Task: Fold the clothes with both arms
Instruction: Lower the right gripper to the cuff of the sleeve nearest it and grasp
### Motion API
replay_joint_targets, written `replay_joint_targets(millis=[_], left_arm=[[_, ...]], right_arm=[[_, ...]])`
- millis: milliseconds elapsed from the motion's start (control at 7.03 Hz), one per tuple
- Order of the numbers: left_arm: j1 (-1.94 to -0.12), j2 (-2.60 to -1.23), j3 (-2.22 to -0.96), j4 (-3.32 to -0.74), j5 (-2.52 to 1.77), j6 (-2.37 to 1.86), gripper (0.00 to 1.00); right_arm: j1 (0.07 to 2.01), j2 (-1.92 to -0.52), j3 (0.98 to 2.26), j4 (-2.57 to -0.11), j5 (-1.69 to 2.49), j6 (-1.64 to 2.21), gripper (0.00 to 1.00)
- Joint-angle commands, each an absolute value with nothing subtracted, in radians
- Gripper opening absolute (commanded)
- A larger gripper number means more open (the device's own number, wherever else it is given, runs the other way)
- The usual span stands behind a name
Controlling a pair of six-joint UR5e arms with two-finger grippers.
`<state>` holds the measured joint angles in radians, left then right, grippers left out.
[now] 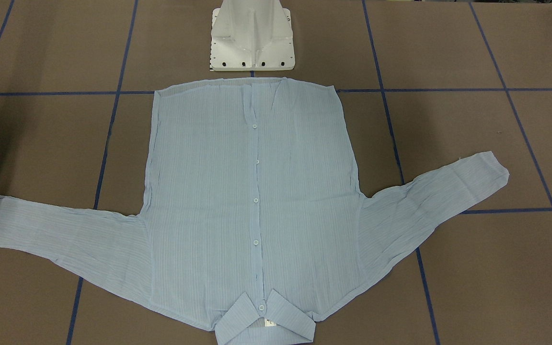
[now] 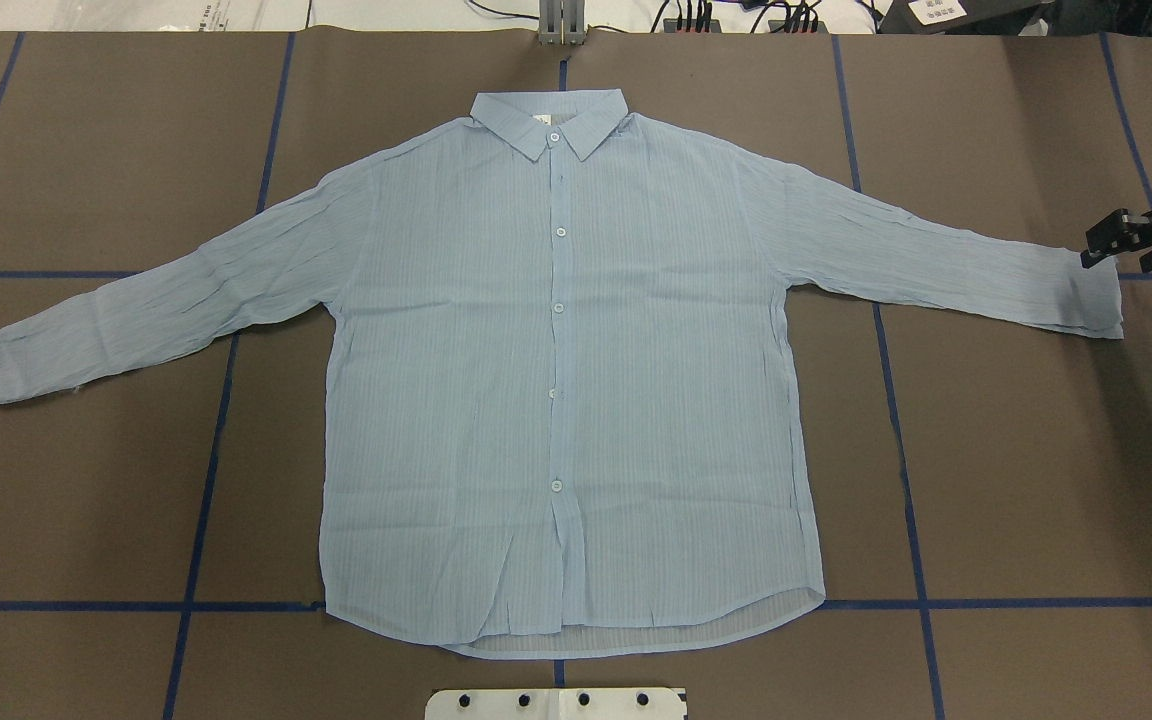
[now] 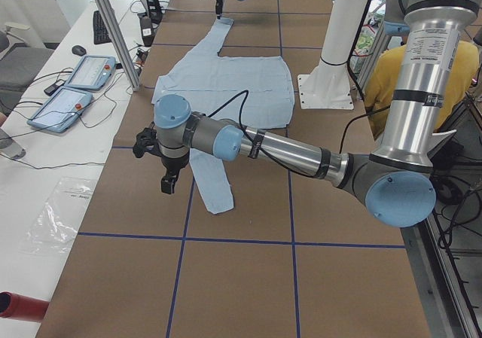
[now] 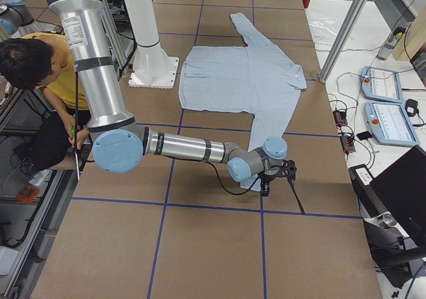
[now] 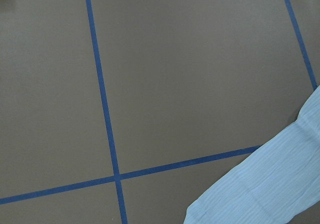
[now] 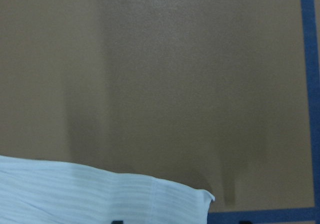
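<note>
The light-blue striped shirt point(image 2: 556, 380) lies flat and buttoned, front up, with both sleeves spread out; its collar is on the far side from the robot point(image 1: 264, 318). My right gripper point(image 2: 1121, 248) hovers at the right sleeve's cuff point(image 2: 1096, 300), its fingers apart and holding nothing. The right wrist view shows that cuff's corner point(image 6: 165, 199) just below. My left gripper point(image 3: 167, 181) shows only in the left side view, held well above the table beside the left sleeve's cuff point(image 3: 217, 196); I cannot tell if it is open. The left wrist view shows this sleeve point(image 5: 265, 184).
The white pedestal base point(image 1: 252, 38) stands just behind the shirt's hem. Blue tape lines point(image 2: 206, 480) grid the brown table. A person in yellow point(image 4: 40, 66) sits behind the robot. Control tablets point(image 3: 75, 89) and a frame post point(image 3: 113, 29) stand along the far edge.
</note>
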<state>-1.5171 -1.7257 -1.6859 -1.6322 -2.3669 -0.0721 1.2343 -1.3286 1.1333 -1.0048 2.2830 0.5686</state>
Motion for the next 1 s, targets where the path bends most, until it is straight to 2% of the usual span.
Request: replay_joint_targets(millis=[0,142,427,711,853], left_arm=[[-1.517,-1.726,-1.686,-1.632,-2.367,-0.072,1.0],[-1.517,-1.724,-1.686,-1.632,-2.367,-0.072,1.0],[-1.517,-1.724,-1.686,-1.632,-2.367,-0.072,1.0],[-1.519,-1.724,-1.686,-1.632,-2.368,-0.072,1.0],[-1.519,-1.723,-1.686,-1.632,-2.368,-0.072,1.0]], right_arm=[[1.233,-1.296,1.088,-1.006,2.281,0.569,0.8],[1.233,-1.295,1.082,-1.006,2.281,0.569,0.78],[1.233,-1.295,1.066,-1.006,2.283,0.571,0.61],[1.233,-1.295,1.062,-1.006,2.283,0.571,0.57],[1.233,-1.295,1.062,-1.006,2.283,0.574,0.39]])
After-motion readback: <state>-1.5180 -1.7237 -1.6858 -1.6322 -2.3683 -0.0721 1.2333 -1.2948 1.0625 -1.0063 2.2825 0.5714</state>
